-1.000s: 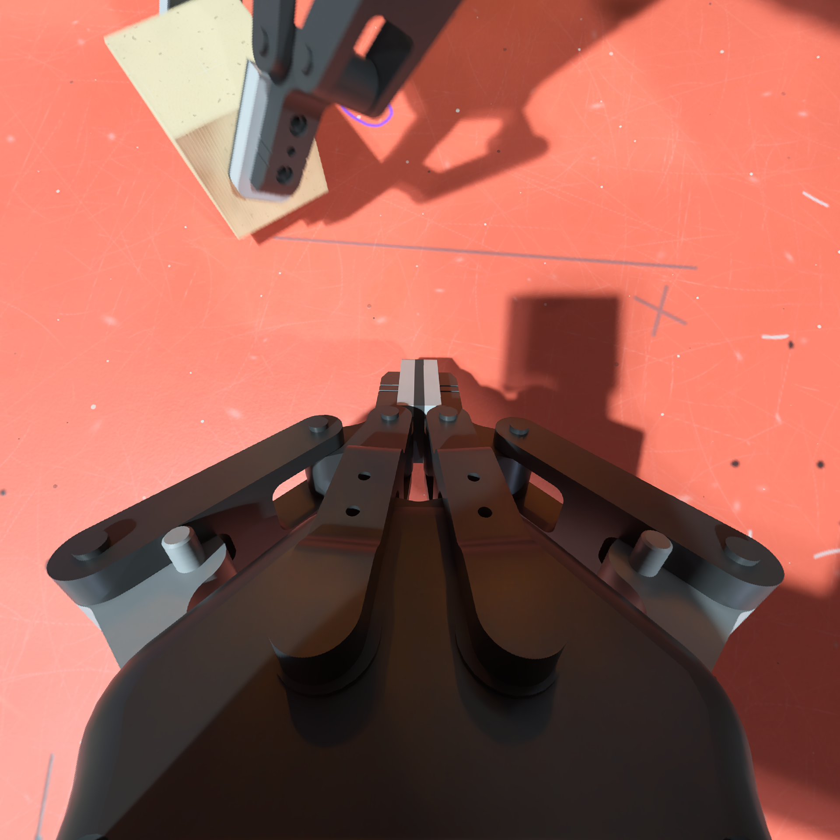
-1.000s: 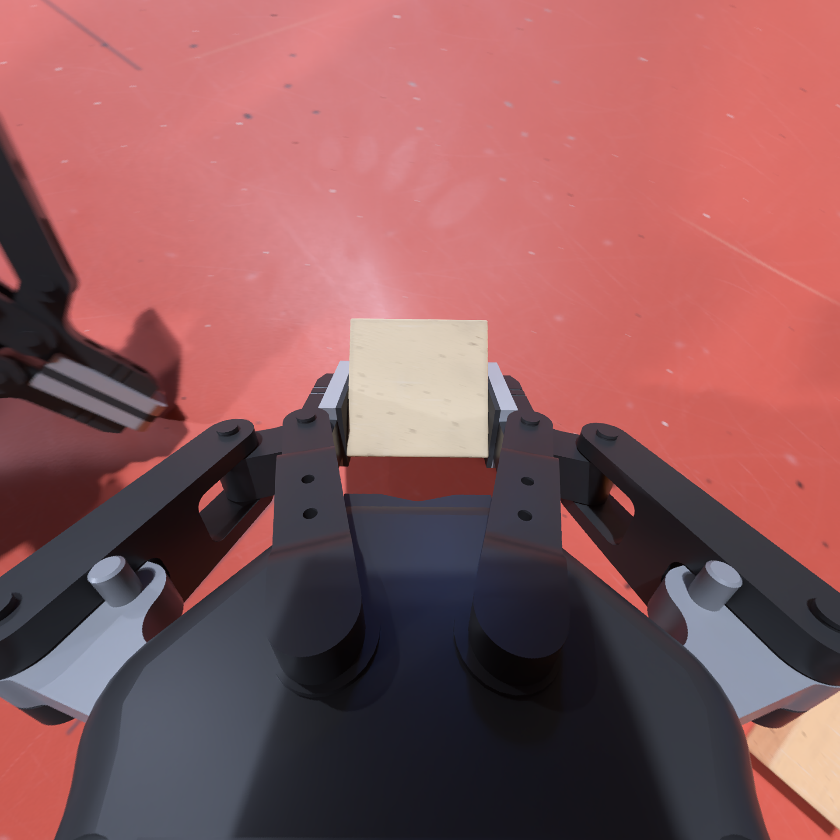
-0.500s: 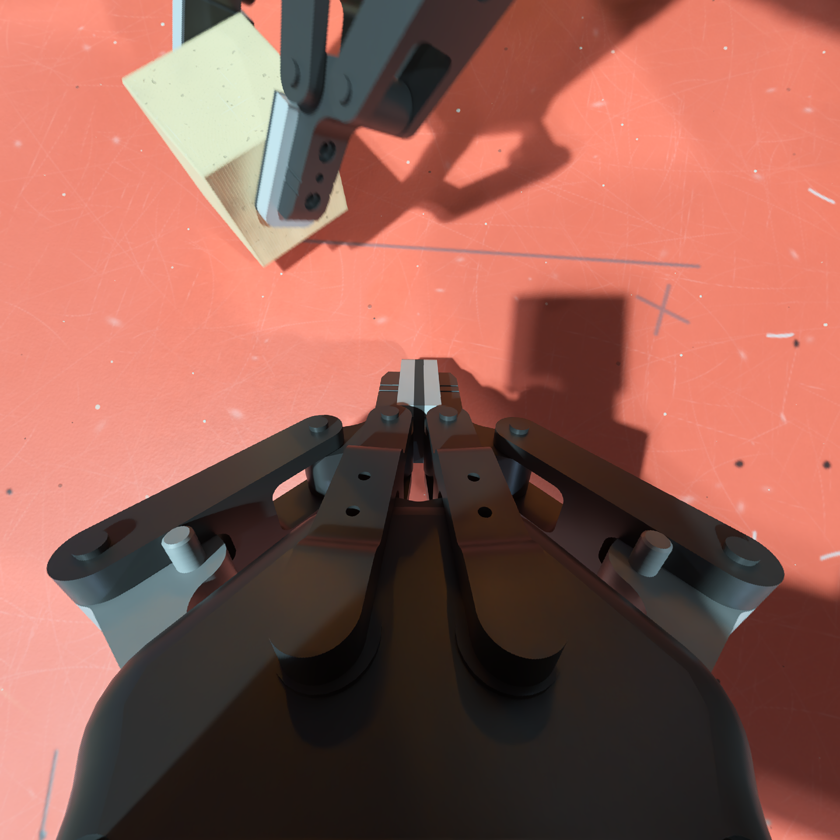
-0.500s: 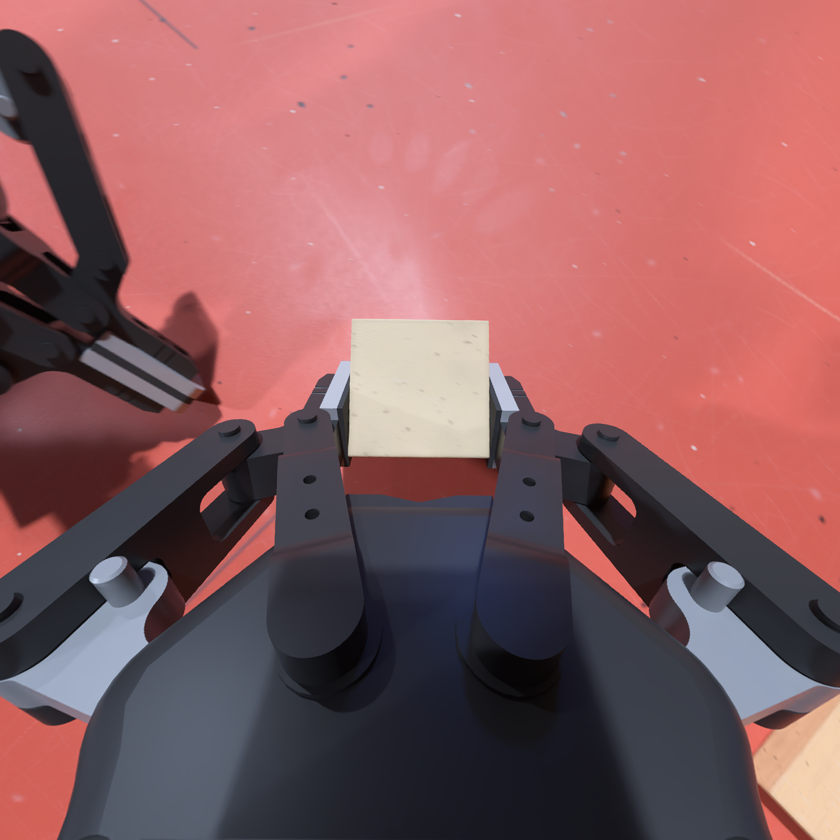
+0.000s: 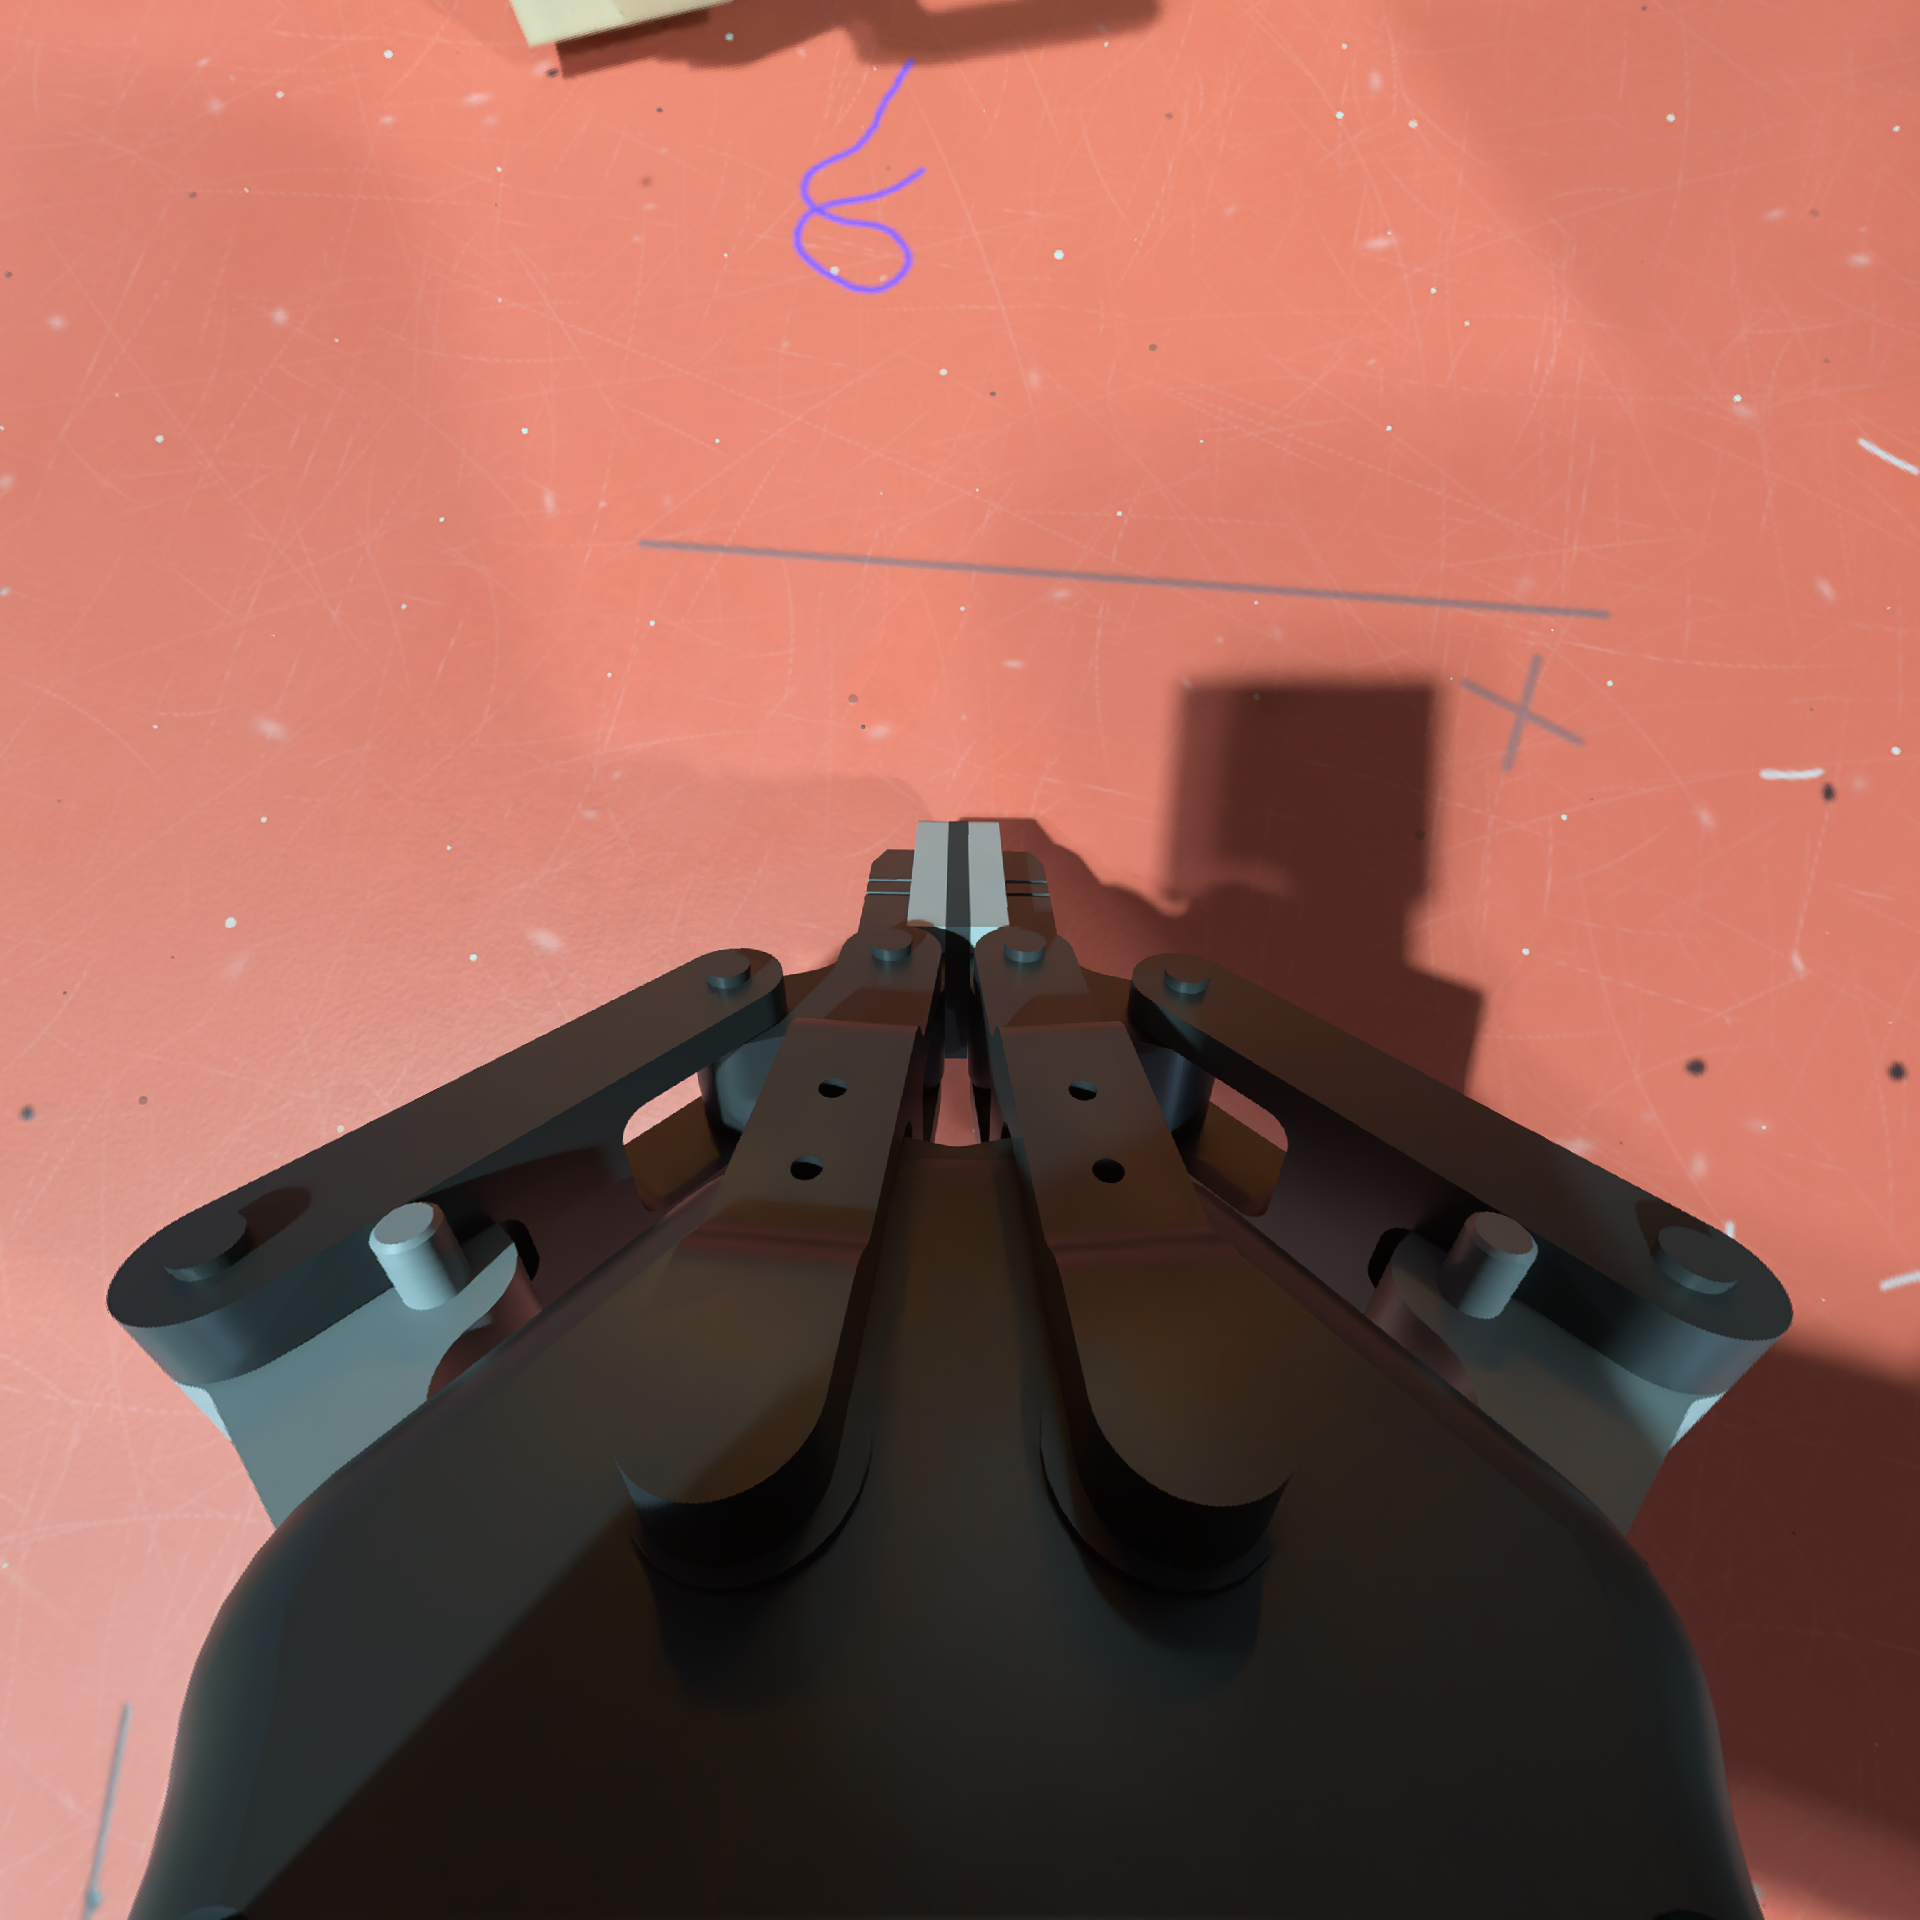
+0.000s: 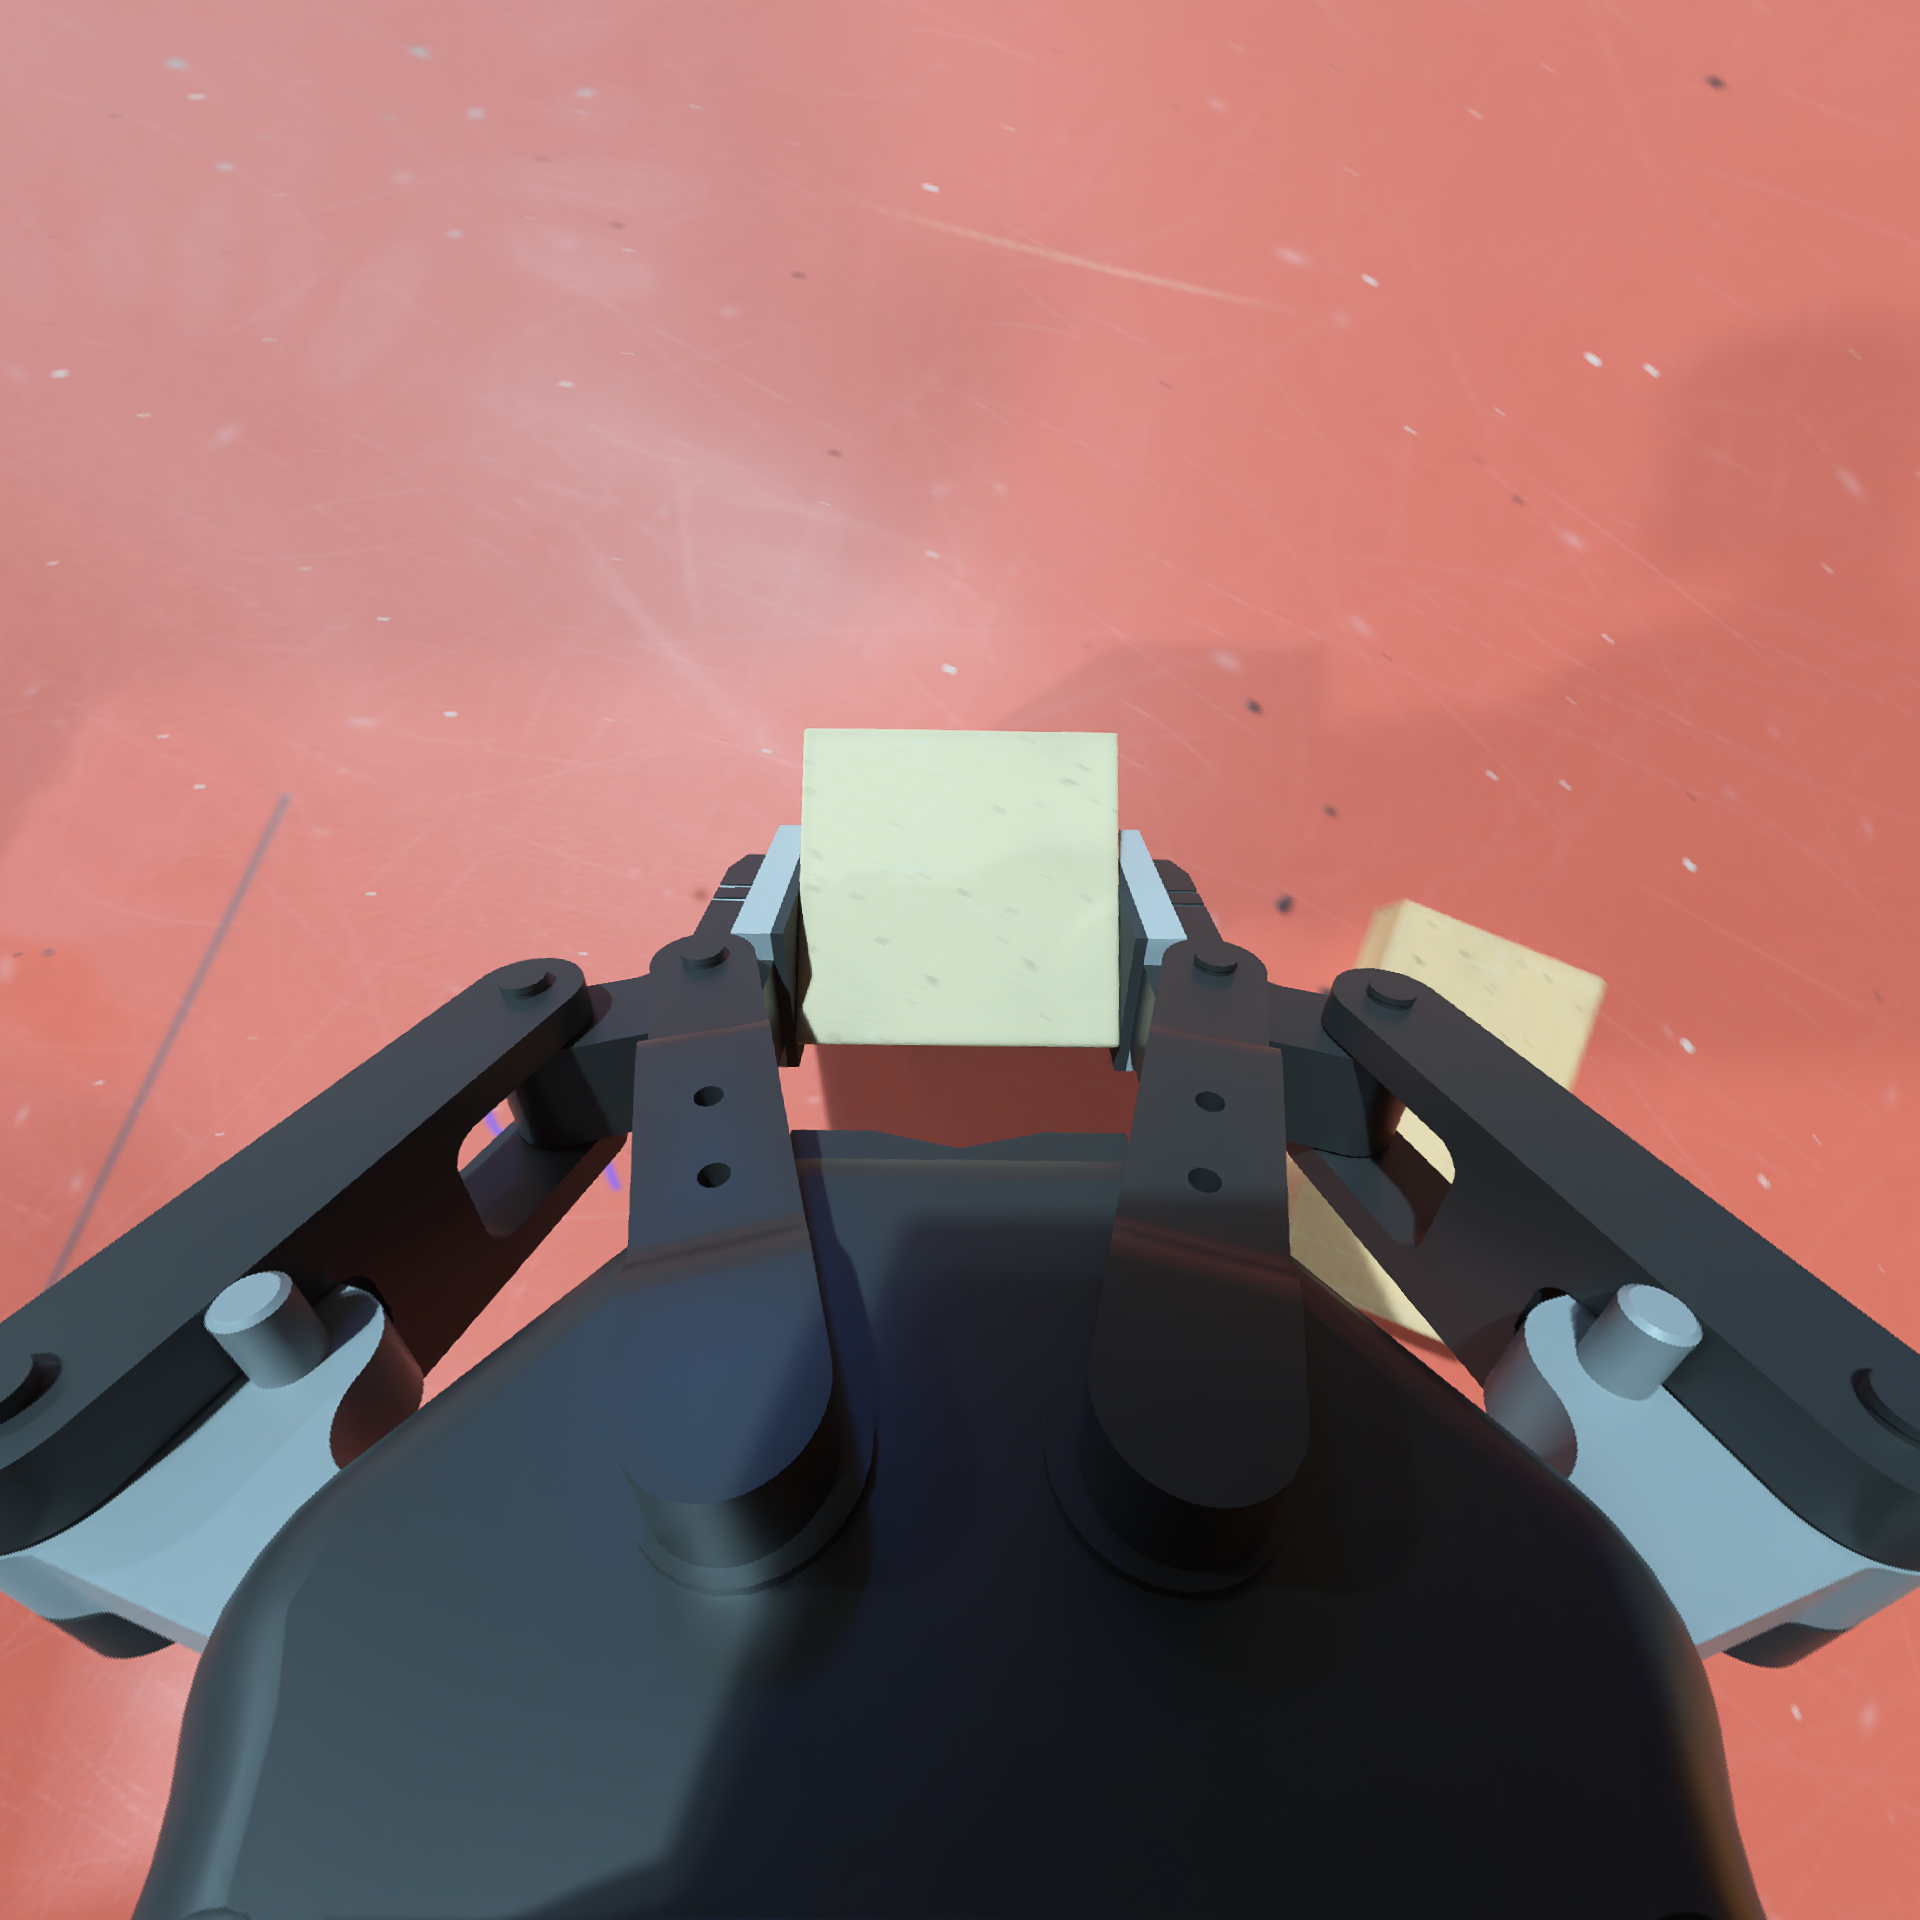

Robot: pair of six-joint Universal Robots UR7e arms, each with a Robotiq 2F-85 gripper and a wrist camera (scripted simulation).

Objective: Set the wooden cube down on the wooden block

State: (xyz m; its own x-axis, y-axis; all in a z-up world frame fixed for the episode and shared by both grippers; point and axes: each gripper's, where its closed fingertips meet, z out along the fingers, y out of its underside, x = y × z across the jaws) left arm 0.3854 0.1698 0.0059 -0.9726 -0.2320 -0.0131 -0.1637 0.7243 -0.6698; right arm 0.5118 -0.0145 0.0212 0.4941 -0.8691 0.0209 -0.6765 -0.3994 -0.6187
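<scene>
My right gripper (image 6: 958, 914) is shut on the pale wooden cube (image 6: 961, 894), which sits squarely between the grey pads (image 6: 769, 904) above the red table. The tan wooden block (image 6: 1496, 997) lies on the table just right of the cube, lower down and partly hidden behind my right finger linkage. My left gripper (image 5: 958, 868) is shut and empty, hovering over bare table. A pale wooden corner (image 5: 603, 16) shows at the top edge of the left wrist view; I cannot tell whether it is the cube or the block.
The red table (image 5: 416, 520) carries a purple scribble (image 5: 852, 229), a long grey line (image 5: 1122, 577) and a small grey cross (image 5: 1522, 712). A grey line (image 6: 166, 1039) also shows at the left of the right wrist view.
My right gripper has carried the cube away, almost out of the left wrist view at the top. The wooden block is now beside it on the right. My left gripper has not moved.
</scene>
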